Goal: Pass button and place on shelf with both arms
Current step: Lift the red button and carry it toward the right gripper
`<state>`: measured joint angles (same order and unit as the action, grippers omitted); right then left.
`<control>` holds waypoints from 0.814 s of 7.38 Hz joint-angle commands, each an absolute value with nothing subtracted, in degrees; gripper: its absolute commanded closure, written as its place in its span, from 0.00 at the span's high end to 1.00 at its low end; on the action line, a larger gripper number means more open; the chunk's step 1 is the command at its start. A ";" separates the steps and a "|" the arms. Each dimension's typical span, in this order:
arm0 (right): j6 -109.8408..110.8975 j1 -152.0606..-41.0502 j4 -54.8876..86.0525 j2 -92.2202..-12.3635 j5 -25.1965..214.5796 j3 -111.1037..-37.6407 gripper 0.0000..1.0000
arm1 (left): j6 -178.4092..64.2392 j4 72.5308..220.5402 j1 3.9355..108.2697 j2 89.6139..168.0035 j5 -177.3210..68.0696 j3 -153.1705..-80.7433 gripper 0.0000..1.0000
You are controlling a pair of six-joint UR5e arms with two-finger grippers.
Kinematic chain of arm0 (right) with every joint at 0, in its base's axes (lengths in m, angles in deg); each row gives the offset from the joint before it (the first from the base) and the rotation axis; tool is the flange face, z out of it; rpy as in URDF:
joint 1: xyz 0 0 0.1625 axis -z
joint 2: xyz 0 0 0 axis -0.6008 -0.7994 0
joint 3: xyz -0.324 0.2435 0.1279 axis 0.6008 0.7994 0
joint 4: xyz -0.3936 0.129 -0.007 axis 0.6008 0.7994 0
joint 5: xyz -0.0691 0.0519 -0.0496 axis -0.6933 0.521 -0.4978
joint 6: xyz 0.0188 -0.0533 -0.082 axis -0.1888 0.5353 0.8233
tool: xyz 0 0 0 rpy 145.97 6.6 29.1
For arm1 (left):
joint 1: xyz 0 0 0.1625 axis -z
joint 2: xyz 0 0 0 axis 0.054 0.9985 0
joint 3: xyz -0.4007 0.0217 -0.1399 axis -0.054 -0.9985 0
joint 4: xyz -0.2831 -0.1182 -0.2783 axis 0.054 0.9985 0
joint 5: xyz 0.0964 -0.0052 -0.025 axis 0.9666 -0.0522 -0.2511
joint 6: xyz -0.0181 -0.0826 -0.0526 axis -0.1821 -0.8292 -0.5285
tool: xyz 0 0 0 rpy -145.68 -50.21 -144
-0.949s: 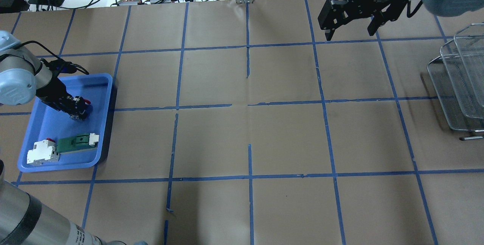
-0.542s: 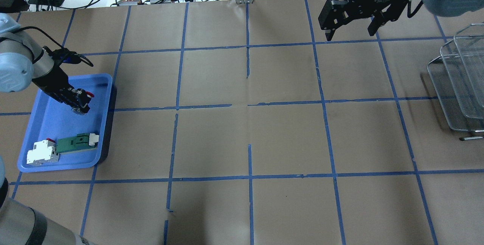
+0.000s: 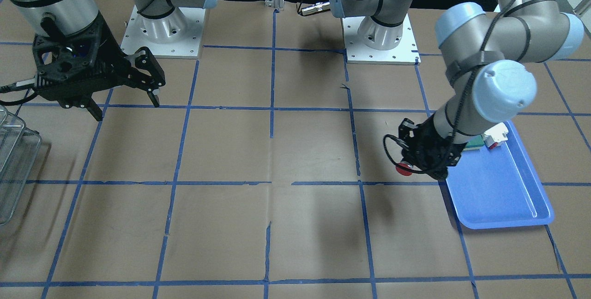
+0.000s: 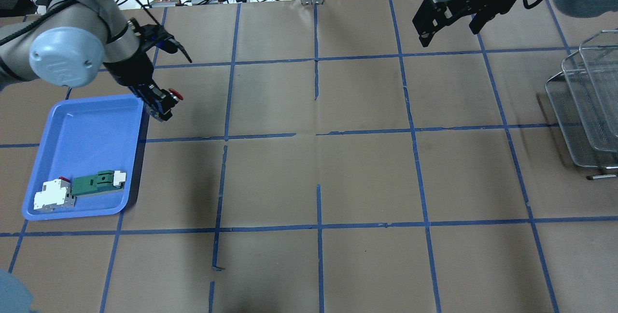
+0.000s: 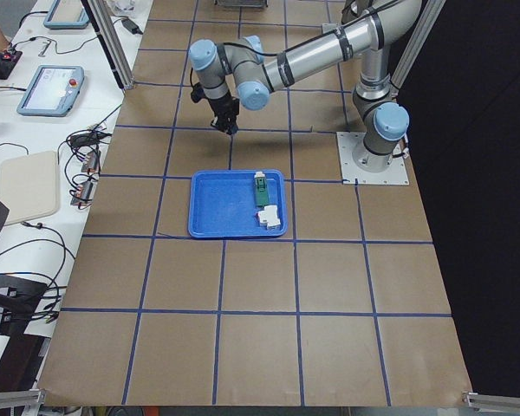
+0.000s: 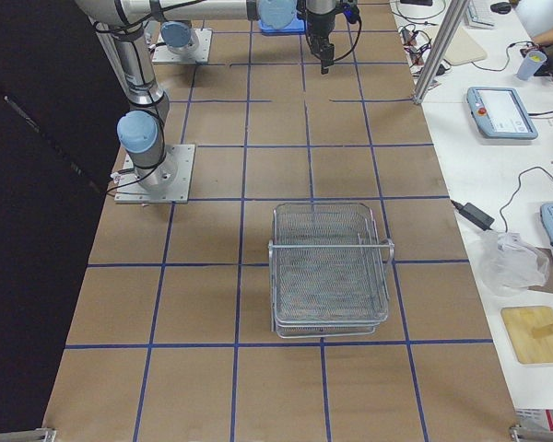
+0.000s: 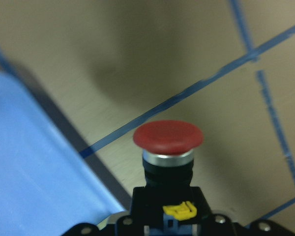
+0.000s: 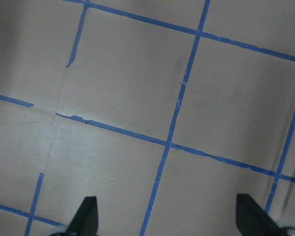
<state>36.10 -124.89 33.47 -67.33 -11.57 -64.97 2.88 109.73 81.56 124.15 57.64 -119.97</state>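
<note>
The left tool (image 4: 161,105) is clamped on the black body of the push button (image 4: 178,94). It holds the button above the counter (image 4: 367,177), just past the blue tray (image 4: 87,144), with the red cap pointing toward the counter's middle. Well apart across that middle, the right tool (image 4: 449,33) hangs with its jaws wide. The wire-mesh shelf (image 4: 586,110) stands beyond, on the right arm's side.

Bare brown-paper table (image 4: 318,168) stretches wide between the grippers. At the left sits the blue tray (image 4: 82,124), with a white-and-red block (image 4: 52,194) and a green-and-white part (image 4: 94,182) in its near end. The left gripper (image 4: 164,107) hangs just off its far right corner. The wire-mesh shelf (image 4: 584,105) fills the right edge, and the right gripper (image 4: 448,36) hovers farther back, left of it.
</note>
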 commanded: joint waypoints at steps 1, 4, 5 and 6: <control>48.50 -118.78 33.41 -67.30 -1.23 -64.96 1.00 | 3.26 109.10 90.66 124.85 55.16 -115.48 0.00; 72.51 -112.35 31.03 -68.62 4.74 -64.96 1.00 | 3.26 108.83 95.41 124.77 55.06 -114.67 0.00; 77.36 -110.42 29.21 -68.79 11.14 -64.96 1.00 | 3.26 106.39 97.35 125.21 53.15 -113.97 0.00; 82.89 -110.40 24.75 -69.23 14.77 -64.96 1.00 | 3.52 104.54 98.06 125.65 48.08 -113.62 0.00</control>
<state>75.49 -111.44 28.96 -68.77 9.03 -64.96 3.34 106.79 96.55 125.17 52.52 -114.15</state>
